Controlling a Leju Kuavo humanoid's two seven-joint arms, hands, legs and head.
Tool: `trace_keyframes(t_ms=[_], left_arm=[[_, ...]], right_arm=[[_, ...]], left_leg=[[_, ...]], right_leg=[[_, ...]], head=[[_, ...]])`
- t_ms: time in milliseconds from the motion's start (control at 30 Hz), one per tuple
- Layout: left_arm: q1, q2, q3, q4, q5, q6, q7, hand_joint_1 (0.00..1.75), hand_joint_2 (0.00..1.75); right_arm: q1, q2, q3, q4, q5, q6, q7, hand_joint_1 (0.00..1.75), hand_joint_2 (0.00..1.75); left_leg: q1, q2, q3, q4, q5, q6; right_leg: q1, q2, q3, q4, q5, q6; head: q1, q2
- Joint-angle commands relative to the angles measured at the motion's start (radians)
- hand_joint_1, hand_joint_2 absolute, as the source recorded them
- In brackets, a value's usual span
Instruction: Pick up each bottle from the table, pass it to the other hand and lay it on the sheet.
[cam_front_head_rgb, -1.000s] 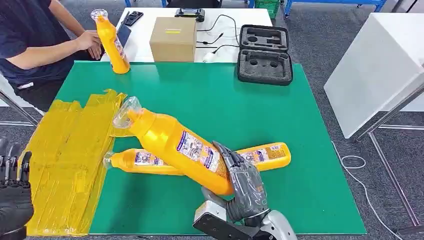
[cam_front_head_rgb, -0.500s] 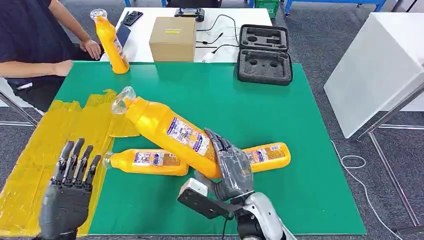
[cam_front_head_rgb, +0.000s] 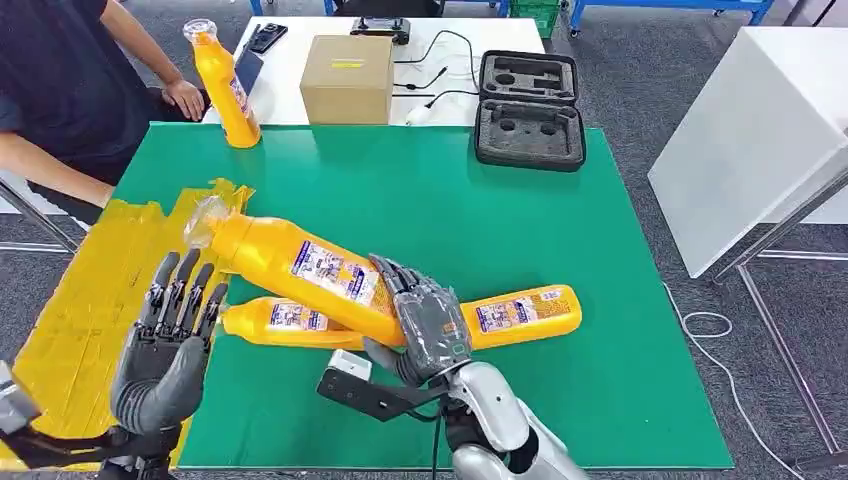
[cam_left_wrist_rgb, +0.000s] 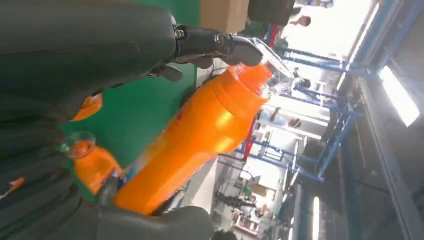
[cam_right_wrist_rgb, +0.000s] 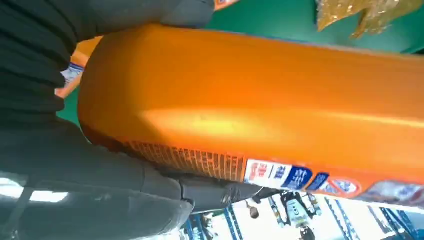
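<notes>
1. The held bottle (cam_front_head_rgb: 300, 272) is big and orange-yellow, with a printed label on its side and a clear cap. It is off the table, tilted, cap toward the yellow sheet (cam_front_head_rgb: 90, 300) and base buried in the right hand (cam_front_head_rgb: 425, 325), whose fingers wrap round its lower end.
2. Directly under it lies a second bottle (cam_front_head_rgb: 290, 322) flat on the green mat (cam_front_head_rgb: 420, 200), cap just beside the sheet's edge. A third lying bottle (cam_front_head_rgb: 522, 312) sticks out past the right hand toward the robot's right. The held one crosses over them, so where those two meet is covered and I cannot tell whether they touch.
3. The left hand (cam_front_head_rgb: 170, 350) is raised over the border of sheet and mat, fingers straight and apart, holding nothing, close to the held bottle's neck but apart from it.
4. In the left wrist view the held bottle (cam_left_wrist_rgb: 200, 135) runs across in front of the hand's dark fingers; the right wrist view is so close that the label print is hard to read.
5. At the far left corner a fourth bottle (cam_front_head_rgb: 225, 85) stands upright, near a seated person's hand (cam_front_head_rgb: 185, 97).
6. Beyond the mat are a cardboard box (cam_front_head_rgb: 347, 78) and an open black foam-lined case (cam_front_head_rgb: 530, 110), on a white table (cam_front_head_rgb: 290, 60) with loose cables.
</notes>
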Motion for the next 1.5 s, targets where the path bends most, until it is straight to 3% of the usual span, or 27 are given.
trace_keyframes(t_ms=[33,133,367,500,700,1033,1233,1500], left_arm=[[-0.065,-0.056,0.032,0.142,0.024,0.056,0.001,0.0,1.75],[-0.057,-0.055,0.043,0.14,0.04,0.058,-0.001,0.0,1.75],[-0.044,-0.064,0.116,0.146,0.236,0.031,0.041,0.0,1.75],[-0.04,-0.062,0.164,0.159,0.3,0.037,0.044,0.0,1.75],[0.003,-0.057,0.199,0.132,0.378,0.013,0.066,0.0,1.75],[-0.083,-0.061,0.128,0.137,0.332,0.039,0.047,0.0,1.75],[-0.134,-0.064,0.112,0.137,0.335,0.077,0.05,0.0,1.75],[-0.102,-0.076,0.1,0.087,0.324,0.108,0.04,0.0,1.75]], right_arm=[[-0.112,0.005,0.099,0.134,-0.001,-0.029,-0.002,1.75,1.75],[-0.111,0.002,0.097,0.123,-0.01,-0.041,-0.003,1.75,1.75],[-0.1,0.011,0.106,0.159,-0.077,-0.222,-0.116,1.75,1.75],[-0.093,0.018,0.103,0.159,-0.098,-0.241,-0.13,1.75,1.75],[-0.102,0.025,0.107,0.17,-0.137,-0.233,-0.136,1.75,1.75],[-0.157,0.063,0.144,0.26,-0.17,-0.188,-0.086,1.75,1.75],[-0.201,0.096,0.191,0.27,-0.137,-0.123,-0.052,1.75,1.75],[-0.245,0.118,0.273,0.22,-0.108,-0.023,-0.035,1.75,1.75]], left_leg=[[0.002,0.002,0.005,-0.002,-0.001,-0.005],[0.001,0.001,0.004,-0.002,-0.001,-0.003],[0.002,0.001,0.003,-0.002,-0.001,-0.004],[0.002,0.001,0.001,-0.001,-0.001,-0.004],[0.001,0.002,0.0,-0.001,-0.001,-0.002],[0.002,0.0,0.0,-0.001,0.0,-0.003],[0.001,0.0,-0.001,0.0,0.0,-0.003],[0.002,0.002,0.0,0.0,-0.001,-0.003]], right_leg=[[0.002,0.001,0.004,-0.003,0.0,-0.002],[0.001,-0.001,0.003,-0.001,-0.001,-0.002],[0.002,-0.001,0.003,-0.002,0.0,-0.001],[0.001,0.0,0.002,-0.002,0.0,-0.002],[0.001,0.001,0.0,-0.001,0.0,-0.001],[0.002,-0.001,0.001,-0.001,0.0,-0.001],[0.001,-0.001,-0.001,0.0,0.0,-0.001],[0.002,0.0,0.0,0.0,-0.001,-0.001]], head=[[0.0,0.0],[-0.001,0.0],[0.0,0.0],[0.0,0.0],[0.0,0.0],[0.0,0.0],[0.0,0.0],[0.0,0.0]])
